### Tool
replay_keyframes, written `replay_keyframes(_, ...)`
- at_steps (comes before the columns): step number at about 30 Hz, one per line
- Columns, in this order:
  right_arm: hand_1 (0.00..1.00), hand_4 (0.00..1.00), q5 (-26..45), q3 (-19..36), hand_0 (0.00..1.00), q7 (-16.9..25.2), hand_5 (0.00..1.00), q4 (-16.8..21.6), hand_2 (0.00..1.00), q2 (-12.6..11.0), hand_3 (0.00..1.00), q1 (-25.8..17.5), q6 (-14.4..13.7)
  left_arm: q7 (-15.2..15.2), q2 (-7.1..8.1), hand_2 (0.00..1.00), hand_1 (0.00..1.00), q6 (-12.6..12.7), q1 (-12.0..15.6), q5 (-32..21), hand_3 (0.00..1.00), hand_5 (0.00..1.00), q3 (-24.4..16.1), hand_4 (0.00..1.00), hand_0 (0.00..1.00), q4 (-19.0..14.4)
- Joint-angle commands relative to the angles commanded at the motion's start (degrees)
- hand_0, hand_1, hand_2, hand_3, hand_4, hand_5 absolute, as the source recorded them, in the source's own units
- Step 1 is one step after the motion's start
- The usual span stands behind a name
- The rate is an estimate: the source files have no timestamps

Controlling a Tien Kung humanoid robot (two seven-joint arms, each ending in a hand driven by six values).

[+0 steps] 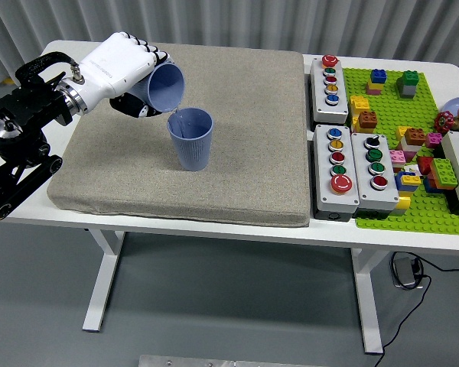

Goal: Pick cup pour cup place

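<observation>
From my seat I see the left hand [126,73] over the back left part of the grey mat [237,153], its white fingers wrapped around a blue cup [165,86]. I have that held cup tipped well over, mouth facing right and down, its lower lip just above the rim of a second blue cup [191,138]. The second cup stands upright on the mat, left of the mat's middle, and the two cups look nearly touching at the rims (I cannot tell whether they actually meet). I can make out a thin clear stream between them.

The left arm [23,145] comes in from the left edge, black linkages hanging past the table's left side.

The mat covers most of the left and middle of the white table [214,229]. To its right sit three grey button boxes [335,168]: one at the back with a column of coloured buttons, two side by side nearer the front. Further right lies a green baseplate [398,99] scattered with toy bricks in red, yellow, blue, pink and green. A fourth button box is cut off by the right edge, with a plate of something round just behind it. On the floor under the table's right end I see a black cable [413,298].
</observation>
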Motion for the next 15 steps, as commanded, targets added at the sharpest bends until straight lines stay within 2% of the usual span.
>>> replay_keyframes(15,0.661,0.002,0.0,-0.06,0.693,0.0,0.261,-0.01,0.602,0.0,0.593,0.17,-0.05,0.69,-0.01,0.501,0.469,0.9,-0.96,0.0,0.528,0.12,1.71,0.744,0.475,-0.16)
